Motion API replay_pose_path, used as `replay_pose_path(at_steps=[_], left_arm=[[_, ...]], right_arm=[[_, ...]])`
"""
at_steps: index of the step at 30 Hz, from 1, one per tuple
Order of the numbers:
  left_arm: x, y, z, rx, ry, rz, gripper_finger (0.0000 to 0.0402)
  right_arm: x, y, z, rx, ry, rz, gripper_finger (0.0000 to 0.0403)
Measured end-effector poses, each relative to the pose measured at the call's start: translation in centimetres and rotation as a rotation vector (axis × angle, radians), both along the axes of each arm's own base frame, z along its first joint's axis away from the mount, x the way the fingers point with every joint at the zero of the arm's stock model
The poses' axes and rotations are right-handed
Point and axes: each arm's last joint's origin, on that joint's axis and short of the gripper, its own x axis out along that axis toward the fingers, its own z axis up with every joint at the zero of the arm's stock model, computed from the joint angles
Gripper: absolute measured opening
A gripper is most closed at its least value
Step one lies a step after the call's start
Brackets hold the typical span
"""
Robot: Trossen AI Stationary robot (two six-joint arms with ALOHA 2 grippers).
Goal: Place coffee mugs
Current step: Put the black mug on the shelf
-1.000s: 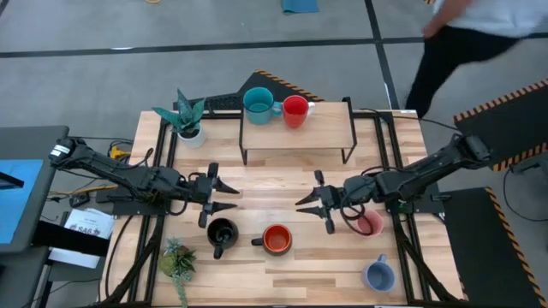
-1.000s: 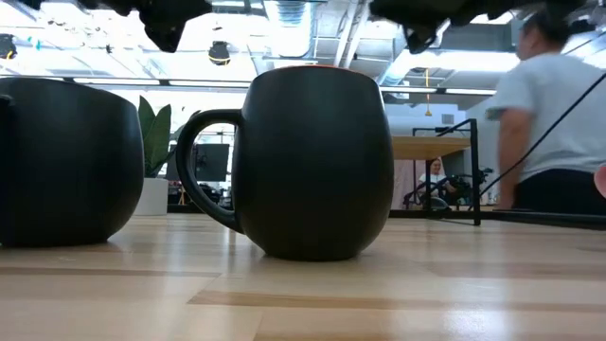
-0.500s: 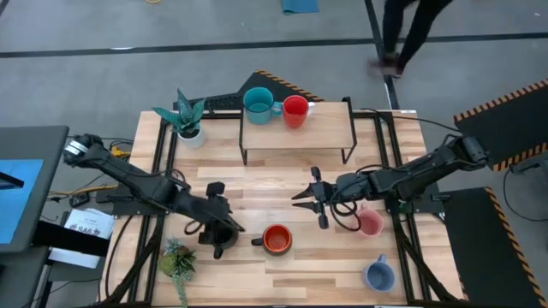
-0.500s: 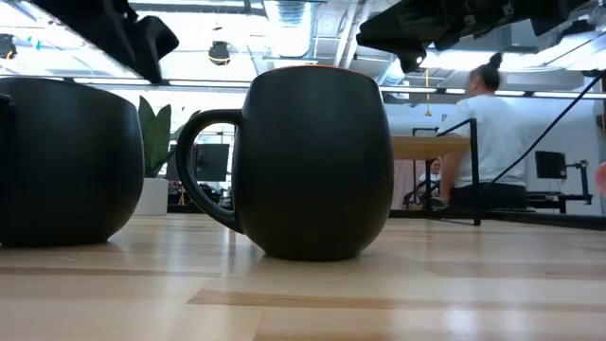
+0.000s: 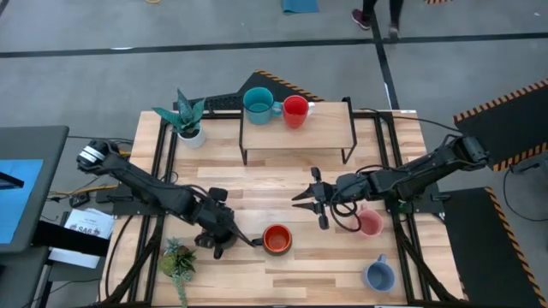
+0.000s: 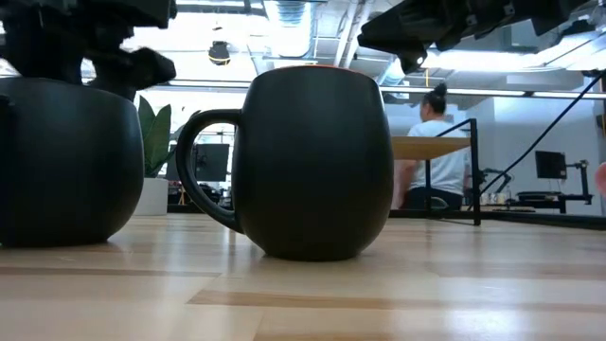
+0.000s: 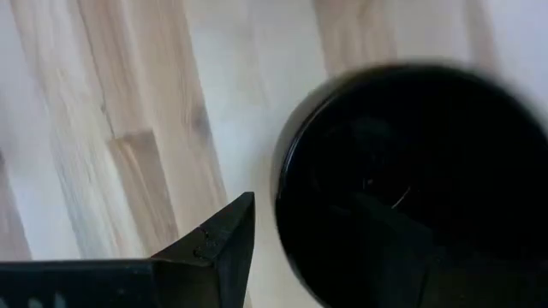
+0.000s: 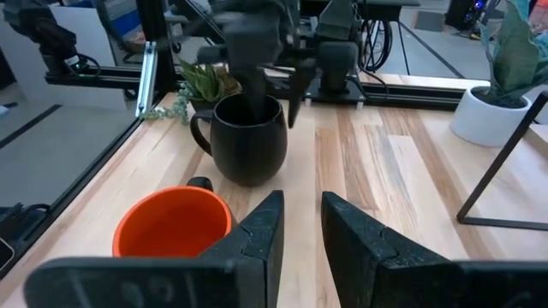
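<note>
Around my wooden table (image 5: pixel 257 184): plants, a shelf, a person.

A white pot with a spiky green plant (image 5: pixel 186 115) stands at the far left corner of my table, beside a black-framed wooden shelf (image 5: pixel 330 128). A small leafy plant (image 5: pixel 177 259) lies at the near left edge. Beyond the table, a person (image 6: pixel 437 152) in a white top stands in the room, back turned to me.

Grey floor (image 5: pixel 111 77) with dark lines; bright ceiling lights (image 6: pixel 284 11) (person (image 6: pixel 437 156) beyond table).
</note>
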Motion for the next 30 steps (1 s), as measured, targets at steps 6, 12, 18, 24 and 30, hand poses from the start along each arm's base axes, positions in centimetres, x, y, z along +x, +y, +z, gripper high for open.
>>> replay_pose_path(at_steps=[6,12,18,24,30], left_arm=[[0.7,-0.3,-1.5,0.022,0.049,0.000,0.0169],[1.0,-0.1,-1.8,0.032,0.066,0.003,0.0073],[2.4,0.6,2.2,0.083,0.029,0.012,0.0007],[4.3,1.7,10.6,0.261,-0.192,0.004,0.0003],[6.3,5.6,17.8,0.356,-0.419,0.108,0.0002]], right_arm=[[0.0,0.0,0.0,0.008,0.000,-0.002,0.0107],[0.0,0.0,0.1,0.010,-0.007,-0.001,0.0107],[0.0,0.0,0.1,0.010,-0.007,-0.001,0.0107],[-0.5,0.1,1.0,0.017,-0.038,0.010,0.0107],[-2.6,0.3,3.3,0.024,-0.093,0.043,0.0107]])
